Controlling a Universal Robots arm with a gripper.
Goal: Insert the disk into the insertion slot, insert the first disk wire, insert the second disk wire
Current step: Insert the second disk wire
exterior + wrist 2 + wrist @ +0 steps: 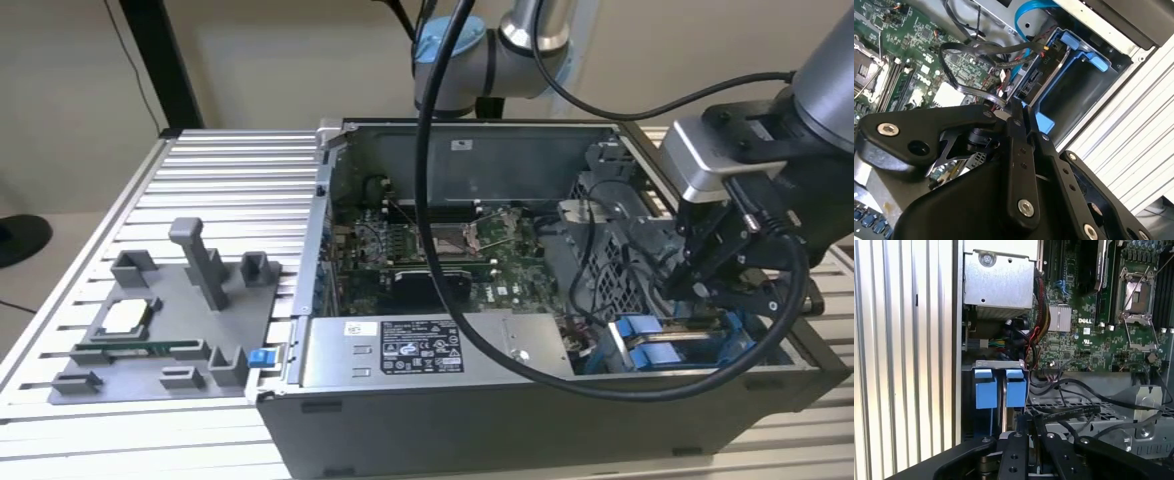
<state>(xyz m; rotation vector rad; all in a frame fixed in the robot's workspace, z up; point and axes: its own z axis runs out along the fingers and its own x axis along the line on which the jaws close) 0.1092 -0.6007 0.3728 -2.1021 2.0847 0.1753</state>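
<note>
Here, end effector (pixel 1021 112) pinched nearly closed above the blue-framed disk (pixel 996 387), seated lengthwise in the insertion slot (pixel 1081 80).

computer case (pixel 534 400) on ribbed table (pixel 227 180), fixture plate (pixel 160 330) at exterior view's left, motherboard (pixel 441 255) inside case

Backdrop: plain beige wall (pixel 267 60). Dark upright post (pixel 160 60) before it. Ribbed aluminium table (pixel 227 180) under even light. Floor (pixel 40 200) at the exterior view's left, with a black round base (pixel 16 240).

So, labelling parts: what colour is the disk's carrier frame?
Bright blue carrier frame, clearest in the first wrist view.
</note>
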